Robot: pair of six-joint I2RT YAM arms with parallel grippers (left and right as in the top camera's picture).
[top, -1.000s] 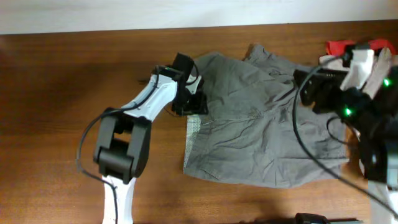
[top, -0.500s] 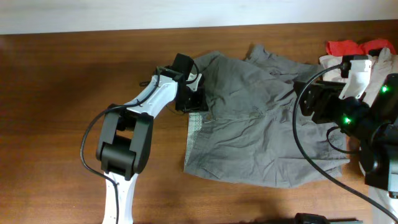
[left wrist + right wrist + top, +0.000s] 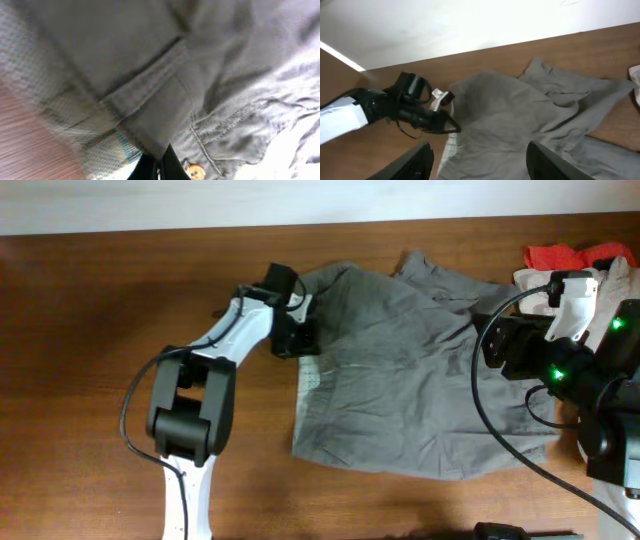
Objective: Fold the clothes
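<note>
Crumpled grey shorts [image 3: 420, 390] lie spread on the wooden table [image 3: 90, 340]. My left gripper [image 3: 300, 340] is at their upper left edge, shut on a fold of the waistband. In the left wrist view its tips [image 3: 160, 167] pinch the grey cloth [image 3: 150, 60], with a brown button [image 3: 192, 171] just beside them. My right gripper [image 3: 480, 165] hangs open above the shorts' right side, holding nothing, and its arm [image 3: 545, 350] covers the cloth's right edge. The right wrist view also shows the left gripper [image 3: 447, 125] on the shorts [image 3: 520, 120].
A red cloth [image 3: 560, 255] and a pale cloth [image 3: 605, 285] lie piled at the table's far right corner, partly behind the right arm. Black cables [image 3: 480, 400] loop over the shorts' right part. Bare wood stretches to the left [image 3: 70, 410].
My left gripper has shut on the shorts' waistband edge and drawn it slightly left and back. The right arm shifted a little toward the near edge early on, then held still.
</note>
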